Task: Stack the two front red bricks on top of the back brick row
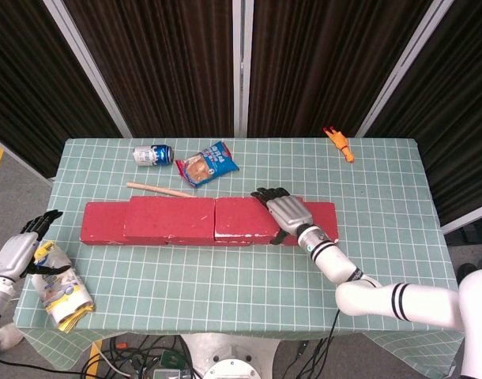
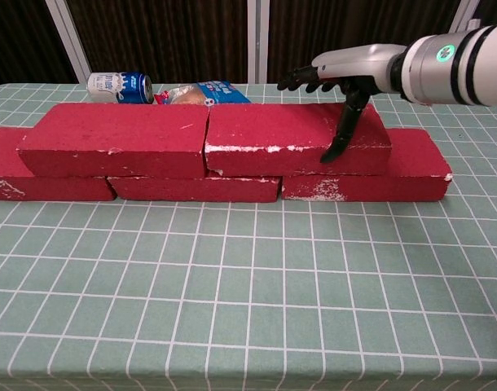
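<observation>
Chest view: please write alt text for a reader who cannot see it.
Two red bricks lie stacked on a back brick row on a green checked table. The right robot hand is spread above the right upper brick. A can and snack bag lie behind.

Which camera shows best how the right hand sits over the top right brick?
The chest view. It looks side-on at the right hand, with its fingers spread above the upper right brick and its thumb hanging down the front face. The head view sees the same hand from above, covering the brick's right end, so any gap is hidden.
</observation>
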### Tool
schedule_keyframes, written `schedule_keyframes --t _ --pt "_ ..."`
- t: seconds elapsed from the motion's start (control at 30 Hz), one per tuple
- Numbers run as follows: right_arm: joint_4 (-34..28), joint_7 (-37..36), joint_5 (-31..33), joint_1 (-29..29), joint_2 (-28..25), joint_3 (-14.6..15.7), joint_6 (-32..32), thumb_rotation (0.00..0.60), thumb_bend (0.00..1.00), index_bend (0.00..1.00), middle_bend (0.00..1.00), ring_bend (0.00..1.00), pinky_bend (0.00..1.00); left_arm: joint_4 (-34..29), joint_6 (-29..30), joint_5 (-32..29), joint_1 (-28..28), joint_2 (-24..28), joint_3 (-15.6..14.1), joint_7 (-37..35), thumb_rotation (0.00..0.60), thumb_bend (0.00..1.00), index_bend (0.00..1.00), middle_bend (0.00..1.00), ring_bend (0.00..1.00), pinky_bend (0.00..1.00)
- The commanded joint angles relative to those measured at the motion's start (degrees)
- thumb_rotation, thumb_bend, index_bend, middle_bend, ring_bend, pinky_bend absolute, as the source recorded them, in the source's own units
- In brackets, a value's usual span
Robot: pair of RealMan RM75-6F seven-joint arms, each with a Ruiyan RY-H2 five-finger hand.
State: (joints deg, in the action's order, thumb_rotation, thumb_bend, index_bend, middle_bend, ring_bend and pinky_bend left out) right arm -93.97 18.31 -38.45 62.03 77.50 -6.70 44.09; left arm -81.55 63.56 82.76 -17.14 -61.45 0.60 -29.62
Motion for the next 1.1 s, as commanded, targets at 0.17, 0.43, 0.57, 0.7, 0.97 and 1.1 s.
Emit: schedule_keyframes --t 0.17,0.43,0.57,0.7,0.97,1.1 --pt "-12.3 3.1 -14.1 -10.5 -12.0 5.1 16.6 0.6 0.0 0.0 0.0 0.0 0.0 -2.4 4.0 -0.1 1.4 0.5 0.8 3.7 0.6 0.07 0.04 0.0 0.0 0.0" --pt "-12.7 0.0 -29.7 -27.5 -18.7 14.4 34.0 0.6 0.0 0.0 0.0 0.0 0.0 -4.9 10.5 0.5 4.1 0.0 1.3 9.1 0.6 0.07 0.04 0.0 0.0 0.0" --pt "-6.9 -3.9 -35.1 -36.3 -17.8 17.5 41.8 0.6 0.0 0.0 0.0 0.0 0.0 -5.6 13.1 1.5 5.7 -0.4 0.4 12.1 0.6 0.07 0.04 0.0 0.0 0.0" --pt "-0.6 -7.6 -37.5 -43.4 -15.1 18.4 47.3 0.6 0.0 0.0 0.0 0.0 0.0 -5.6 16.2 2.6 7.6 -1.0 -0.3 14.6 0.6 0.07 0.04 0.0 0.0 0.0" --pt "8.7 -15.3 -38.7 -52.4 -10.4 18.0 49.8 0.6 0.0 0.0 0.0 0.0 0.0 -2.2 24.7 4.5 11.6 -4.7 -0.1 22.2 0.6 0.07 0.04 0.0 0.0 0.0" --pt "11.2 -17.9 -39.3 -54.1 -9.7 17.1 48.8 0.6 0.0 0.0 0.0 0.0 0.0 -0.9 24.6 4.8 12.0 -5.5 -0.5 24.2 0.6 0.07 0.04 0.0 0.0 0.0"
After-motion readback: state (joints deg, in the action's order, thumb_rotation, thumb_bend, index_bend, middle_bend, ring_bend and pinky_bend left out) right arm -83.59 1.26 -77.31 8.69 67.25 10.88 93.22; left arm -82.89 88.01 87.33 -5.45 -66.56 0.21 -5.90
